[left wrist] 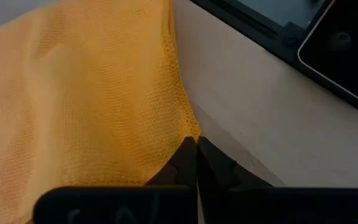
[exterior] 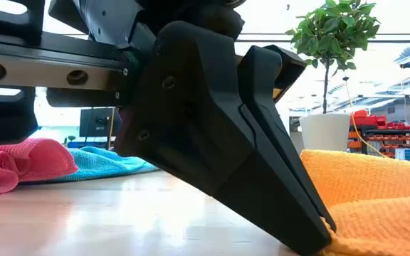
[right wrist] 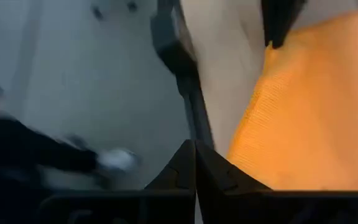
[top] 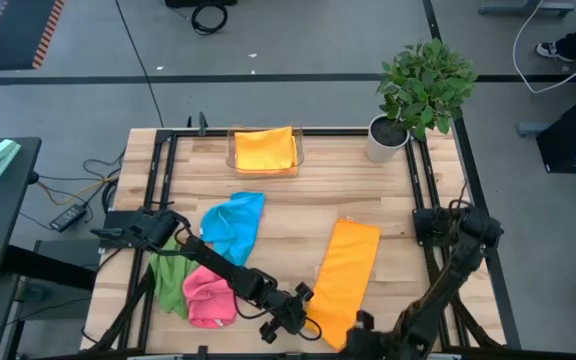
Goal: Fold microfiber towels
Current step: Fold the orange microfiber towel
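the long orange towel [top: 346, 270] lies flat on the table [top: 298, 205], already narrowed to a strip running from mid-table toward the near edge, which suggests one fold is done and a second, end-to-end fold is the step in hand. both arms reach to its near end for that reason. the left tool [left wrist: 196, 152] is down at the towel's near left corner, its fingers clenched together with the hem pinched at the tips; the low view shows those tips pressed into the cloth at table level, so the corner looks gripped rather than merely touched. the right tool [right wrist: 195, 155] is still moving near the opposite near corner, fingers also clenched; whether cloth is actually caught between them i cannot tell.

the other towels wait out of the way: a blue one [top: 233, 225], a pink one [top: 208, 295] and a green one [top: 171, 280] bunched on the left, and a folded orange one [top: 264, 150] in the clear tray [top: 232, 160] at the far side, probably the drop-off spot.
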You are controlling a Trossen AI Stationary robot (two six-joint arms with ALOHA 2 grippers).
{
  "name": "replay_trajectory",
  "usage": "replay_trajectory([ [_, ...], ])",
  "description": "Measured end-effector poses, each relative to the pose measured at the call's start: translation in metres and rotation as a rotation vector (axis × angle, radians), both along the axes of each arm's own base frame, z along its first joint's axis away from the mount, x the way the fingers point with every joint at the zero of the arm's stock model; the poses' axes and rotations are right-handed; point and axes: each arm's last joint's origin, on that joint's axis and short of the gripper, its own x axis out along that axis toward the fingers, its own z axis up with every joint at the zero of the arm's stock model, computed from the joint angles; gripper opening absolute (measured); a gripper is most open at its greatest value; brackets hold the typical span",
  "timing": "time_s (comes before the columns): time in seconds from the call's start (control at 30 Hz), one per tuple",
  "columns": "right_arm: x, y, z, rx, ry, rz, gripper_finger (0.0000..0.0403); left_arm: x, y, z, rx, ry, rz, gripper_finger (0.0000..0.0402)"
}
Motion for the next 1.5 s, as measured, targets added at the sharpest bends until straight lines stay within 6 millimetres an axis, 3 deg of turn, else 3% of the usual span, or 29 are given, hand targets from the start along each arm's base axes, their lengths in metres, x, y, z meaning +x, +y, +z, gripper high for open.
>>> replay_trajectory([
  [0.17,0.006,0.014,0.003,-0.235,0.077,0.056,0.0042,0.0,0.0,0.0,-0.012,0.009,-0.005,0.0004],
  [0.43,0.011,0.023,-0.017,-0.303,0.118,0.153,0.0155,-0.001,-0.001,-0.001,-0.035,0.027,-0.007,0.0004],
  [0.57,0.016,0.02,-0.021,-0.338,0.117,0.176,0.0191,-0.001,-0.001,-0.001,-0.036,0.028,-0.007,0.0007],
  [0.9,0.027,0.026,-0.053,-0.281,0.156,0.199,0.0191,-0.001,-0.001,-0.001,-0.036,0.03,-0.008,0.0008],
  [1.5,0.017,0.023,-0.055,-0.321,0.195,0.138,0.019,-0.005,-0.003,-0.002,-0.07,0.085,-0.063,0.0005],
])
